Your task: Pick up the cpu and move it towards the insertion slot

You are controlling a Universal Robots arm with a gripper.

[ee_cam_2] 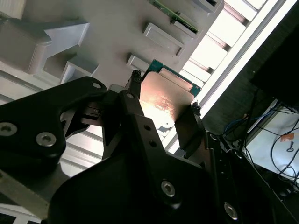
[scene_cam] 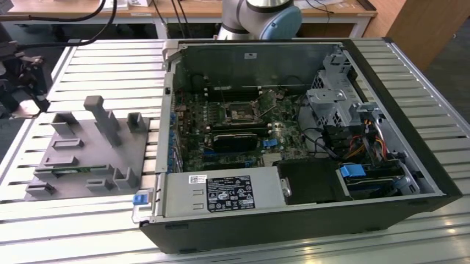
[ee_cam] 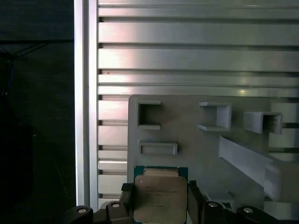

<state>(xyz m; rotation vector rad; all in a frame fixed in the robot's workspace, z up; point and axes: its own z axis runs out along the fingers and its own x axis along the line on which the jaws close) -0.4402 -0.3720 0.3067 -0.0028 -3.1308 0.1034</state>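
Fingers (ee_cam_2: pixel 187 128) of the end effector (ee_cam_2: pixel 163 95) are clamped on two opposite edges of the cpu (ee_cam_2: pixel 166 105), a hold that likely spares its shiny top and its underside. In both wrist views the chip sits over an edge of the grey holder plate (ee_cam: pixel 187 121), beside its raised pockets; whether it has cleared the plate cannot be told. In the exterior view the insertion slot (scene_cam: pixel 241 113) lies well apart, inside the open computer case (scene_cam: pixel 294 231) on the slatted worktop (scene_cam: pixel 110 60).
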